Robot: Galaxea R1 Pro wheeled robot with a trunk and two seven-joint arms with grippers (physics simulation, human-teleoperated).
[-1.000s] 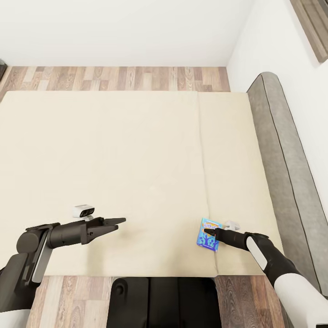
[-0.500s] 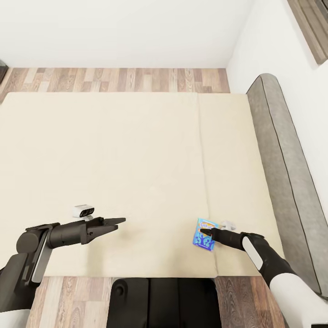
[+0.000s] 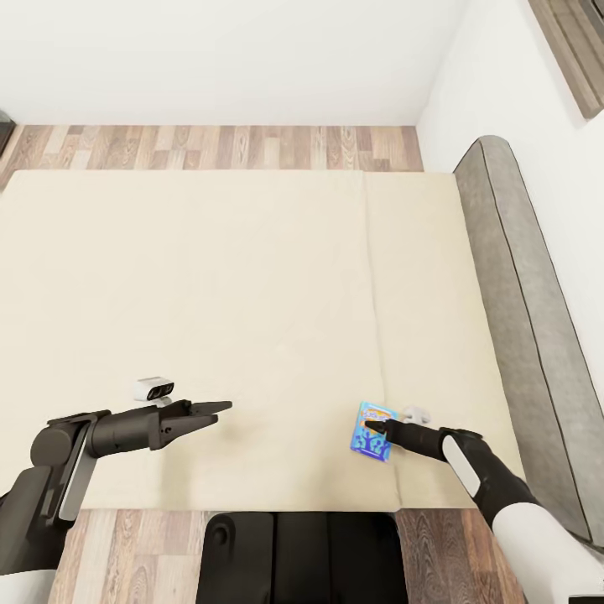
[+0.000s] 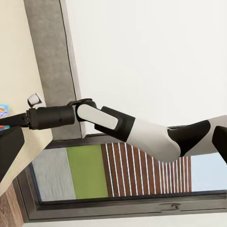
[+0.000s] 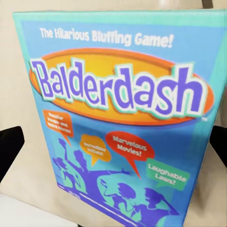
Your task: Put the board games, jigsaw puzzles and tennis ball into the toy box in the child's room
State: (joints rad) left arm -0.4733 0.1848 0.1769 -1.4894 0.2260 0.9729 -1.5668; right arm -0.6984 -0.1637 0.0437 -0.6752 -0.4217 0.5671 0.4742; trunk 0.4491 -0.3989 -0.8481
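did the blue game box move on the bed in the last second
Yes. The blue game box, with the right end effector at it, has shifted left across the bed, away from the grey headboard.

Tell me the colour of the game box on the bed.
Blue board game, orange oval with purple lettering; clearest in the right wrist view.

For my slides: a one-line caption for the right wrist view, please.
Blue Balderdash box seen close between the right hand's dark fingers, cream bed behind.
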